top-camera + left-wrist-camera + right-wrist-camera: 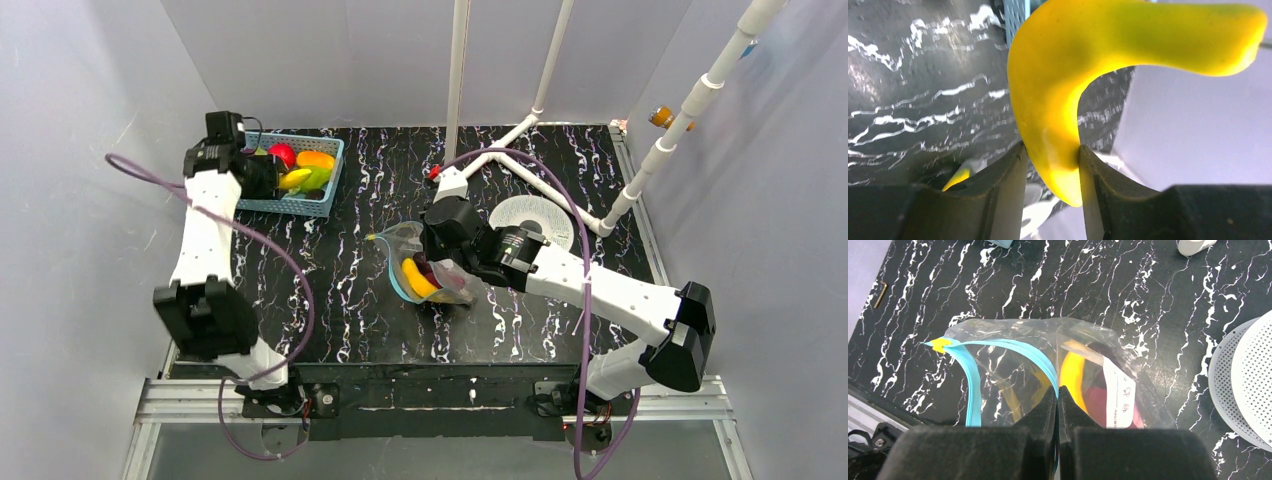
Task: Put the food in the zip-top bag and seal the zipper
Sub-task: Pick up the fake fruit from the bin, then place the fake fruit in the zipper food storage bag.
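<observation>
The left gripper (1051, 156) is clamping a yellow banana (1073, 60) by one end, fingers narrowed onto it. In the left wrist view its long axis is rising from the pinched end toward 12 o'clock, then hooking over so the free tip is pointing at 3 o'clock. The top of the curve is being cut off by the frame edge, and the table behind is blurring. From above, this arm is hanging at the light-blue basket (325, 143) at the table's 10 o'clock corner, its fingers hiding under the wrist housing. The right gripper (1058, 392) is pinching fully closed on the rim of the zip-top bag (1013, 335), which is lying mid-table with its mouth gaping toward 9 o'clock and its body trailing toward 3 o'clock. The zipper (973, 385) is arcing open. Inside, a second banana (1073, 375) and a dark red piece (1095, 400) are showing, partly hidden by crinkles. Bare table (380, 330) is lying between basket and bag. A perforated disc (540, 215) is sitting near the bag at 2 o'clock.
</observation>
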Robot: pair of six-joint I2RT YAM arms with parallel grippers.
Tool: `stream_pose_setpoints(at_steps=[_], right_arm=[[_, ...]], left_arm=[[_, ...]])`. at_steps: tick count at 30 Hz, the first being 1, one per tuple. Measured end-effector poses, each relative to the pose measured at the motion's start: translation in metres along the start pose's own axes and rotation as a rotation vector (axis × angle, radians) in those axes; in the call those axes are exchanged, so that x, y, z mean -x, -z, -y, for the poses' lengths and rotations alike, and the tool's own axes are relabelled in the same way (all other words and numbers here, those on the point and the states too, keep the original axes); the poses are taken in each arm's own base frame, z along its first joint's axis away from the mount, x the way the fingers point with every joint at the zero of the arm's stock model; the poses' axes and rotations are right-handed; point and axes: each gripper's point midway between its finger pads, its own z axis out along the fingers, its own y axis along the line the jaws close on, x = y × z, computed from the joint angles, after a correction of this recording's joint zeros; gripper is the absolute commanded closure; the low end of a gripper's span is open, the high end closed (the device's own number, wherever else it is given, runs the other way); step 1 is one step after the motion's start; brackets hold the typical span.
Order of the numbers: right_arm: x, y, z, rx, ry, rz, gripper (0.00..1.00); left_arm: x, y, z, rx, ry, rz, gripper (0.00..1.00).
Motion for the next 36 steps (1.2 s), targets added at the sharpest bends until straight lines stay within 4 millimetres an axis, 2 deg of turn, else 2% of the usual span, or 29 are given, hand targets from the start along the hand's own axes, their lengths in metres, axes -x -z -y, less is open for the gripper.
stream_pose_setpoints(at_steps=[4,9,11,13,16,18,19,21,23,27,31,36], right_arm=[[0.004,0.003,-0.004,0.011,-0.016,-0.006,0.99],[0.006,0.002,-0.007,0.013,-0.038,-0.025,0.99],[0.004,0.0,-0.008,0.009,-0.047,-0.032,0.99],[0.002,-0.002,-0.007,0.002,-0.051,-0.039,0.99],[-0.001,-0.003,-0.005,-0.015,-0.062,-0.05,0.99],[-0.001,-0.003,-0.003,-0.026,-0.069,-0.052,0.99],[-0.001,-0.003,-0.002,-0.033,-0.074,-0.054,0.99],[0.002,-0.002,-0.001,-0.043,-0.086,-0.051,0.99],[0.004,-0.002,0.0,-0.052,-0.103,-0.044,0.99],[0.005,-0.002,0.003,-0.075,-0.138,-0.036,0.99],[0.007,0.001,0.002,-0.06,-0.157,-0.021,0.99],[0.009,0.01,0.002,-0.019,-0.173,0.01,0.99]], left_arm=[[-0.026,0.054,-0.013,-0.161,-0.095,-0.103,1.0],[-0.085,0.099,-0.033,-0.338,-0.399,-0.277,1.0],[-0.114,0.118,-0.052,-0.417,-0.537,-0.352,1.0],[-0.142,0.141,-0.082,-0.504,-0.664,-0.442,1.0],[-0.174,0.177,-0.12,-0.643,-0.797,-0.574,1.0],[-0.19,0.193,-0.138,-0.709,-0.856,-0.646,1.0],[-0.193,0.195,-0.141,-0.718,-0.865,-0.656,1.0],[-0.215,0.208,-0.167,-0.759,-0.93,-0.763,1.0],[-0.228,0.211,-0.182,-0.758,-0.952,-0.824,1.0],[-0.252,0.203,-0.204,-0.712,-0.907,-0.925,1.0],[-0.272,0.192,-0.207,-0.657,-0.81,-1.0,0.99],[-0.288,0.187,-0.193,-0.621,-0.723,-1.035,0.94]])
